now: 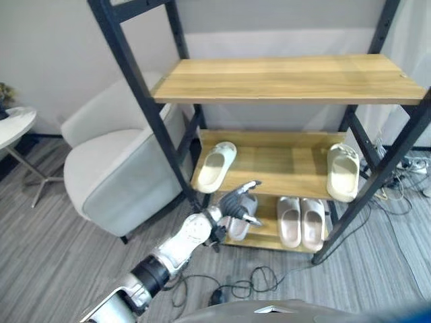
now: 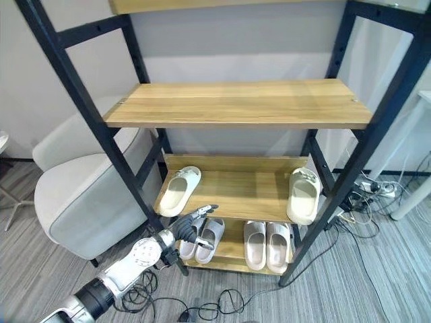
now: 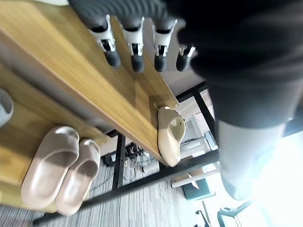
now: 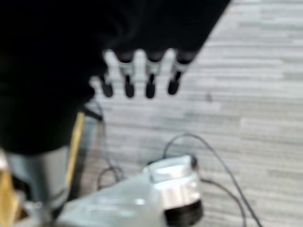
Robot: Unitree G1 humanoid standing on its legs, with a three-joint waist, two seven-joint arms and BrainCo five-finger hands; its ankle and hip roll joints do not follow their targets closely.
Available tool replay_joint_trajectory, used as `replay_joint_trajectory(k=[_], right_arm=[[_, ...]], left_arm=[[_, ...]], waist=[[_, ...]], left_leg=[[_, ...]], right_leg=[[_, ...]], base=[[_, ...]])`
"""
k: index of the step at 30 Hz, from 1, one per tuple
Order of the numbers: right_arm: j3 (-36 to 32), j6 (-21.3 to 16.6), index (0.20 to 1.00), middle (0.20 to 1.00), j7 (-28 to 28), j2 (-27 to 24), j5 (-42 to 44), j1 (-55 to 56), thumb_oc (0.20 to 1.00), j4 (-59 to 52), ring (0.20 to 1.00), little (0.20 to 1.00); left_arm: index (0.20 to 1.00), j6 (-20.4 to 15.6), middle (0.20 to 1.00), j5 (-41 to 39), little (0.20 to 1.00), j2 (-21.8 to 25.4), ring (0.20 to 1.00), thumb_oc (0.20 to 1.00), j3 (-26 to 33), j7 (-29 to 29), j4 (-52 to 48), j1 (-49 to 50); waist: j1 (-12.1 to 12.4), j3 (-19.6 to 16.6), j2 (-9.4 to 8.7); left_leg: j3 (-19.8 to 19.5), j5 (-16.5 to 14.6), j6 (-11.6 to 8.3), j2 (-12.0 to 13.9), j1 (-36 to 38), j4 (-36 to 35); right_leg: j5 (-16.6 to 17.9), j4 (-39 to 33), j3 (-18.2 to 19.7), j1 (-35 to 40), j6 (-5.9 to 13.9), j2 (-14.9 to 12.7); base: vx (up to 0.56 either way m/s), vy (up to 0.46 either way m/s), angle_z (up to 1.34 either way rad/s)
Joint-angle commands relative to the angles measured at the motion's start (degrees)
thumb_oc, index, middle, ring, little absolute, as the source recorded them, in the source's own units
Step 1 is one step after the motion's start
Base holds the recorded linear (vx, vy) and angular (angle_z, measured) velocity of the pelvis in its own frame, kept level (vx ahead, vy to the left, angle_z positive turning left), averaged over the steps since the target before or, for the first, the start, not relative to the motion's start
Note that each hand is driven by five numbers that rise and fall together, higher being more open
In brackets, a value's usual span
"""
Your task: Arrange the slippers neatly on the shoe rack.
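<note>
The shoe rack point(image 1: 289, 79) has wooden shelves in a black frame. On its middle shelf point(image 1: 283, 171) a cream slipper point(image 1: 215, 165) lies at the left end and another cream slipper point(image 1: 343, 172) at the right end, its heel over the front edge. On the bottom shelf rests a pinkish pair point(image 1: 301, 222) at the right, and grey slippers point(image 2: 210, 239) lie at the left. My left hand point(image 1: 236, 202) hovers open just above the grey slippers, by the middle shelf's front edge, holding nothing. My right hand point(image 4: 150, 71) hangs open over the floor.
A white armchair point(image 1: 111, 165) stands close to the rack's left post. A small white side table point(image 1: 12, 125) is at the far left. Loose cables point(image 1: 404, 168) lie on the floor to the right of the rack. The top wooden shelf is bare.
</note>
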Motion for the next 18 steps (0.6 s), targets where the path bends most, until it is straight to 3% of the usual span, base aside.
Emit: replay_joint_trajectory(k=[1, 7, 18], right_arm=[[0.79, -1.45, 1.000, 1.000, -2.25, -0.30, 1.42, -0.02, 1.000, -1.72, 1.000, 1.000], [0.99, -2.00, 1.000, 1.000, -3.98, -0.17, 1.70, 0.35, 1.000, -1.62, 1.000, 1.000], [2.59, -3.23, 1.000, 1.000, -6.10, 0.22, 1.29, 0.43, 1.000, -2.14, 1.000, 1.000]], left_arm=[[1.000, -3.03, 1.000, 3.62, 1.000, -3.00, 1.000, 1.000, 2.30, 7.16, 3.39, -7.93], [1.000, -2.68, 1.000, 6.06, 1.000, -4.34, 1.000, 1.000, 3.69, 12.96, 8.51, -10.96], [1.000, -2.48, 1.000, 13.35, 1.000, -2.53, 1.000, 1.000, 4.58, 21.95, 13.91, -16.05]], waist=[[-1.25, 0.81, 0.76], [-1.64, 0.48, 0.68], [-2.30, -0.24, 0.02]], left_leg=[[0.86, -11.34, 0.91, -0.97, -0.96, 6.99], [1.20, -11.45, 0.87, -1.01, -0.96, 6.80], [2.10, -11.94, 0.82, -0.94, -0.64, 6.49]], right_leg=[[-0.46, 5.09, -1.25, -5.17, 0.38, 0.53], [-0.01, 4.54, -0.95, -5.25, 0.63, 0.36], [0.80, 4.03, -0.24, -5.54, 1.13, 0.08]], base=[[0.00, -0.002, -0.20], [0.00, -0.002, -0.04], [0.02, -0.005, -0.06]])
